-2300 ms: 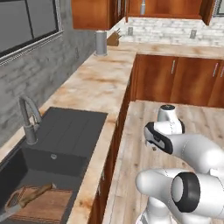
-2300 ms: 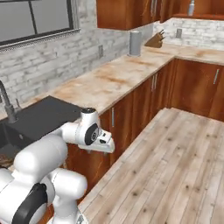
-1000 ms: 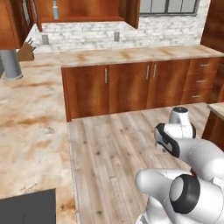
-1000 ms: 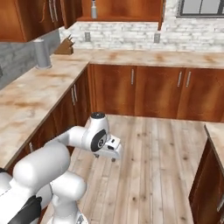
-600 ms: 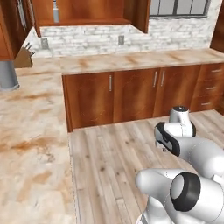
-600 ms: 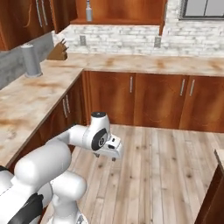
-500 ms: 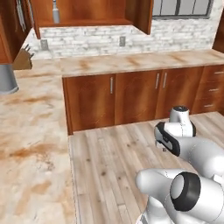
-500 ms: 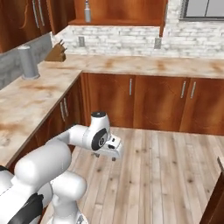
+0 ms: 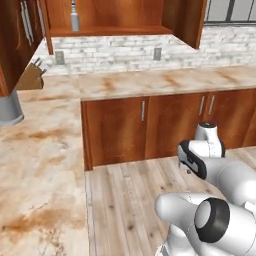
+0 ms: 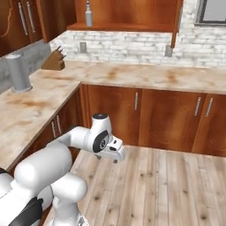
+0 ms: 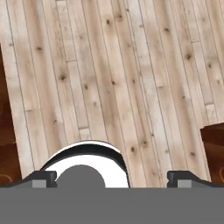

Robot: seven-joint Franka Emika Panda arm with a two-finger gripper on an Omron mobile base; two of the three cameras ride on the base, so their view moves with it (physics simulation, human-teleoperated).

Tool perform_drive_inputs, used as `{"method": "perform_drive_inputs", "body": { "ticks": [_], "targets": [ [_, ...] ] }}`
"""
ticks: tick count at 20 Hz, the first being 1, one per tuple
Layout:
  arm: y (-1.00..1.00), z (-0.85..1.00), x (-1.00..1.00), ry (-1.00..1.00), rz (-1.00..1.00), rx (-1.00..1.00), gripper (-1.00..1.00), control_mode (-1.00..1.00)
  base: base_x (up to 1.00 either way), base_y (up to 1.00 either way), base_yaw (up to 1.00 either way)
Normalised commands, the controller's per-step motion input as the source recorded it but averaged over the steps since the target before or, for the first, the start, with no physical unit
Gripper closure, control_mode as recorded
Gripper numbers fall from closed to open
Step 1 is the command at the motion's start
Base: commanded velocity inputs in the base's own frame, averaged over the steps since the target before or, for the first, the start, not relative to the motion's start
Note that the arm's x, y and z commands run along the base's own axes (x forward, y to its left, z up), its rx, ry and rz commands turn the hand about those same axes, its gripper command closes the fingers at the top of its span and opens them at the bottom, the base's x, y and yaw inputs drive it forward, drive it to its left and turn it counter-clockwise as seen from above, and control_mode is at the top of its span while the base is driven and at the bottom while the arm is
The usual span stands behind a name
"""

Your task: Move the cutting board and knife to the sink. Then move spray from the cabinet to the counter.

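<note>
Facing the far corner of the kitchen, the robot held its gripper point(image 10: 115, 155) low over the plank floor point(image 11: 131, 78), near the middle of the right base view, jaws spread fully apart and empty, pointing down at bare boards. The spray point(image 10: 88, 14) stood upright on the shelf of the open cabinet point(image 10: 128, 17) at the upper left of that frame; in the left base view it sat at the top, left of centre point(image 9: 75, 17). Beneath it ran the counter point(image 9: 150, 82), with a knife block point(image 10: 54, 61) and a grey canister point(image 10: 18, 73) toward the left edge. The step in hand looked like the approach to the bottle. Doing it well would mean bringing the base close to the counter below the shelf, raising the arm high, and approaching the bottle's body level from the front, jaws kept wide and clear of the shelf edge and the trigger nozzle.
</note>
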Motion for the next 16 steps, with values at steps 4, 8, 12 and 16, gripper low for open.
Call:
{"method": "perform_drive_inputs", "body": {
  "ticks": [4, 8, 12, 16],
  "targets": [
    [0.00, 0.00, 0.00, 0.00, 0.00, 0.00, -1.00, 1.00, 0.91, -0.04, 0.18],
    [0.00, 0.00, 0.00, 0.00, 0.00, 0.00, -1.00, 1.00, 0.86, -0.17, 0.14],
    [0.00, 0.00, 0.00, 0.00, 0.00, 0.00, -1.00, 1.00, 0.85, -0.14, 0.10],
    [0.00, 0.00, 0.00, 0.00, 0.00, 0.00, -1.00, 1.00, 0.84, -0.01, 0.01]
  ]
}}
